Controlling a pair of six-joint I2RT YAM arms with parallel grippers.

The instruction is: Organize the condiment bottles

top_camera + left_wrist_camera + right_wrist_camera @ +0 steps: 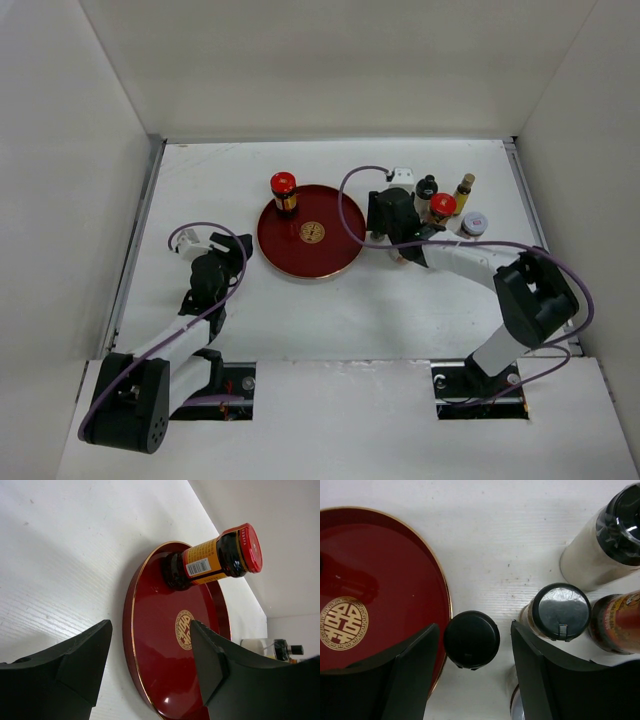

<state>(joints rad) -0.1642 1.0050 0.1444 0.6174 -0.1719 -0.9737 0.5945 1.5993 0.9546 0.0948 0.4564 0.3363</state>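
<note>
Condiment bottles [427, 187]: one is set on the tray; the others are grouped on the table [400, 310] to its right.

1. Brown red-lidded jar [284, 192], yellow label. It is stood upright on the red round tray [330, 265], close to the tray's far rim and off to the left. A gold emblem is seen at the tray's centre, apart from the jar.

2. Small black-capped bottle [471, 639]. It is placed on the table just outside the tray's right rim. It is straddled by the right gripper [474, 627], whose fingers are parted, with a gap visible on each side of the cap. Nothing is grasped.

3. Flip-top bottle [561, 611], grey lid. It is stood just beside the right-hand finger [535, 670] of that gripper, outside the jaws.

4. Tall pale bottle [605, 540], black cap. It is placed beyond the flip-top bottle, near it.

5. Second red-lidded jar [443, 206]. It is stood close against the tall pale bottle.

6. Slim yellowish bottle [464, 187]. It is placed just right of the tall pale bottle, at the far side of the group.

7. Pale-lidded jar [474, 223]. It is set at the group's right, near edge.

Left gripper [150, 627]: it is held low over the table at the tray's left side, released, with nothing between its fingers. The tray and the brown red-lidded jar are faced.
</note>
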